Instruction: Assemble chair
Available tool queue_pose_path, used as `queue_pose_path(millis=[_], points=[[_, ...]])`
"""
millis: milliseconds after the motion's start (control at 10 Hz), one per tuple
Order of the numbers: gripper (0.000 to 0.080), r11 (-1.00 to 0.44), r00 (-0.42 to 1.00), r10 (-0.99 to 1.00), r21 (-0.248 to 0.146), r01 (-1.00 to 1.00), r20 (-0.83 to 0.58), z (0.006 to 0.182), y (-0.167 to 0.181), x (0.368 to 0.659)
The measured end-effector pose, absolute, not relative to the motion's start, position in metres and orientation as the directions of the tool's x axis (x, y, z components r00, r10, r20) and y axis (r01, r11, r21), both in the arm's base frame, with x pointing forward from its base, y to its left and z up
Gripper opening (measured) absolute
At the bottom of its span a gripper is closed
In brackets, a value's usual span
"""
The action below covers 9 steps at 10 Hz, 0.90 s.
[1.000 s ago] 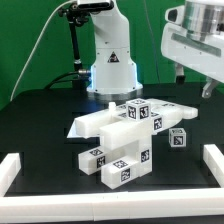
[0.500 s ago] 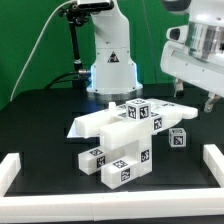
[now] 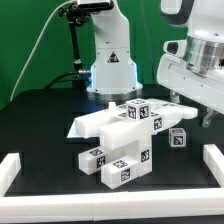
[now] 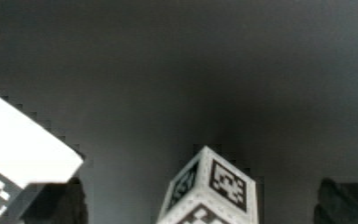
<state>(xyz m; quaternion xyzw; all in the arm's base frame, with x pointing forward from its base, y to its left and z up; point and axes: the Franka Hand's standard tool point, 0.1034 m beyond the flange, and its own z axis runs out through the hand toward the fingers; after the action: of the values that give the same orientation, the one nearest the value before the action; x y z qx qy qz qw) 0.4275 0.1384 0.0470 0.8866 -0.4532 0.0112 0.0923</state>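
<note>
The chair's white tagged blocks are stacked in one cluster (image 3: pixel 120 142) at the middle of the black table. One small tagged cube (image 3: pixel 178 138) lies apart, toward the exterior view's right of the cluster. My gripper (image 3: pixel 192 107) hangs in the air above and slightly behind that cube, jaws wide open and holding nothing. In the wrist view the cube (image 4: pixel 213 188) shows well below, between the two dark fingers (image 4: pixel 51 205), apart from both. A white tagged surface (image 4: pixel 16 150) cuts into that view at one side.
The robot's white base (image 3: pixel 108 60) stands at the back centre. A flat white board (image 3: pixel 172 107) lies at the cluster's left end in the exterior view. White border rails run along the exterior view's left (image 3: pixel 10 168), right (image 3: pixel 213 160) and front edges of the table.
The gripper has come down from the top of the exterior view toward the loose cube, staying open. The blocks have not moved.
</note>
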Motion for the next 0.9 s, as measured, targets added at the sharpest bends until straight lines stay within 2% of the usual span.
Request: queue_pose_path(millis=[500, 900], points=[[0.0649, -0.574, 0.596, -0.797, 0.184, -0.798, 0.102, 0.026, 0.126, 0.430], [0.0649, -0.575, 0.599, -0.795, 0.194, -0.795, 0.099, 0.021, 0.128, 0.426]])
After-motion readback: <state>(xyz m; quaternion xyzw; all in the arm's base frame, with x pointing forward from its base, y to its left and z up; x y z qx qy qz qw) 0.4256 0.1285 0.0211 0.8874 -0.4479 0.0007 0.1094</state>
